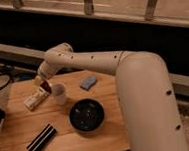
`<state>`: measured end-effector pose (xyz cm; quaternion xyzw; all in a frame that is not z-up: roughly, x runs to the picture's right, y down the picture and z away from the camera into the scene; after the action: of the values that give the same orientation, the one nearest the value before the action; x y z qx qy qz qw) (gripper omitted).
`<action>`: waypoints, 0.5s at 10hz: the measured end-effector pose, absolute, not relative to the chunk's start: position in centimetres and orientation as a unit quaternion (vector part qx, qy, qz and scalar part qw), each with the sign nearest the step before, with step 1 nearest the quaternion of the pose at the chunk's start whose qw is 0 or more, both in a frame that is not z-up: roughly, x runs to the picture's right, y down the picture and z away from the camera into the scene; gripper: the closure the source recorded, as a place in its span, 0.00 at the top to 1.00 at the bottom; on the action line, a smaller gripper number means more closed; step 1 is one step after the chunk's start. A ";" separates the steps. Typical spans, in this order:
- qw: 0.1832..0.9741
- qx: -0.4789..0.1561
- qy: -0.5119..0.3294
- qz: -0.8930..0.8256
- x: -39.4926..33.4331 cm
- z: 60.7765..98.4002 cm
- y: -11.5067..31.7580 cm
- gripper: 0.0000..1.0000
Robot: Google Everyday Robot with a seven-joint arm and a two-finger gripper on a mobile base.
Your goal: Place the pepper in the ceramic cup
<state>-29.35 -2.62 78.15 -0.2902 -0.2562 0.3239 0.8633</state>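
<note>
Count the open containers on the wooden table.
2. The ceramic cup stands left of centre, beside the gripper with the pepper at its tip; the black bowl sits in front, to its right. The arm may hide others.

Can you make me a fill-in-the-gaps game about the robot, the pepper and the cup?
1. The pepper at the tip of the gripper is dark ____.
2. In the picture, the pepper and the gripper are just to the ____ of the ceramic cup.
3. The wide bowl nearer the camera than the cup is ____.
Missing words: red, left, black.
</note>
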 end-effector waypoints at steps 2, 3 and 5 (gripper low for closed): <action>0.866 -0.277 -0.253 0.331 -28.5 78.5 -4.0 0.00; 0.867 -0.272 -0.249 0.335 -28.2 78.6 -4.3 0.00; 0.864 -0.267 -0.247 0.348 -27.6 78.8 -4.5 0.00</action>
<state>-27.59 -4.50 78.79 -0.2675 -0.2473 0.3476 0.8640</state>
